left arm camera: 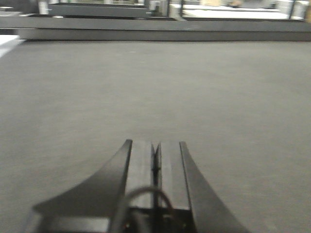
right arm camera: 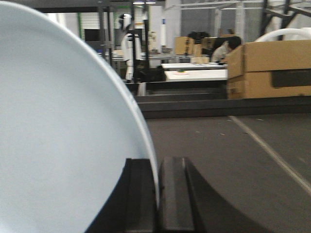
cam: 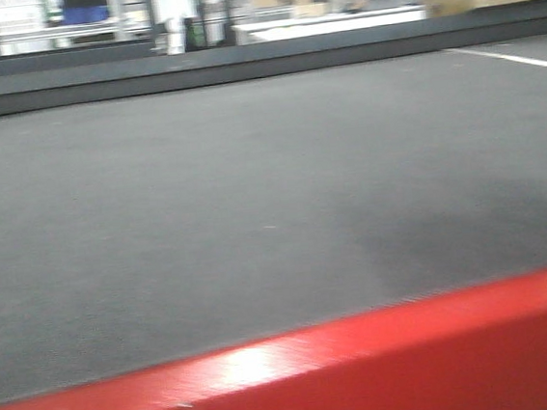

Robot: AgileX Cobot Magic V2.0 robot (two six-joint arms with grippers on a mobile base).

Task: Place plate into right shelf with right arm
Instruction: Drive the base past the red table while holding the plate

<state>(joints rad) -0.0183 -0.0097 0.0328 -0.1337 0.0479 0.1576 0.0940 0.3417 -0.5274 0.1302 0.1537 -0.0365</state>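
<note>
One white plate (right arm camera: 58, 136) fills the left of the right wrist view. It stands on edge, its thin rim pinched between the two dark fingers of the right pincer (right arm camera: 158, 194), which sit narrow around it. Gripping the rim rather than the face probably lets the plate slide edgewise into a shelf slot. The left pincer (left arm camera: 155, 160) is pressed together on nothing, over the grey table top. It looks parked out of the way, since the task belongs to the other arm. No shelf shows in any view. The front camera sees mostly grey table top and a red ledge (cam: 366, 361) across the bottom. Judging by that, the plate is in hand but the placing has not yet begun.
</note>
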